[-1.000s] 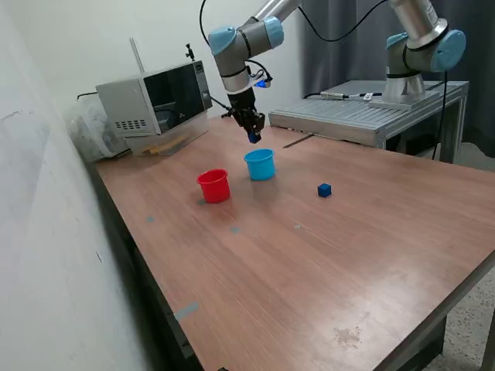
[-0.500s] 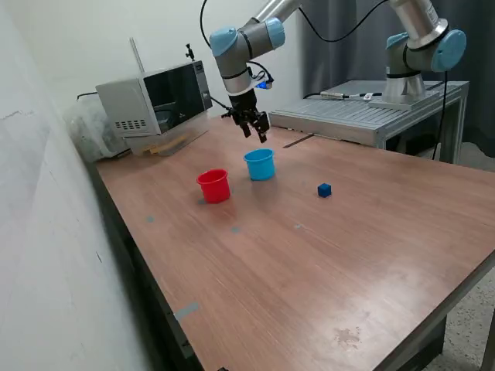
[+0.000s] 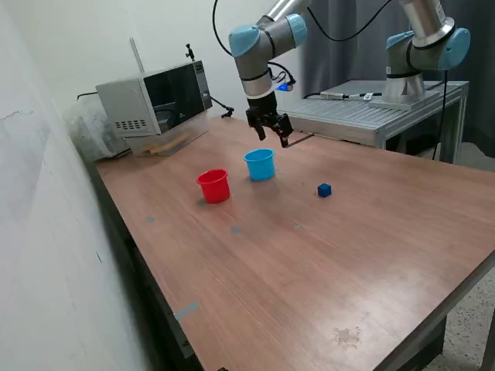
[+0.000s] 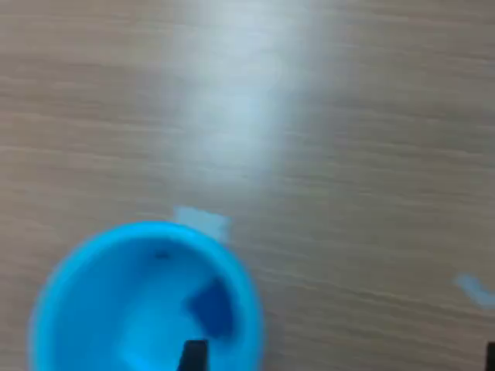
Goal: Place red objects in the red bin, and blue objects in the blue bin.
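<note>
Wrist view blurred, blue cube (image 4: pixel 212 308) inside blue cup (image 4: pixel 85 270)

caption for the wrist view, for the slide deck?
Wrist view over the wooden table: a dark blue cube lies inside the light blue cup, with dark fingertips just in frame.

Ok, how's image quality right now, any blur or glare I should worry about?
Wrist view: soft and motion-blurred, with a pale glare streak on the table; the blue cup and a dark blue cube inside it remain recognisable. Exterior view: sharp and evenly lit; the gripper, red cup and loose blue cube read clearly.
</note>
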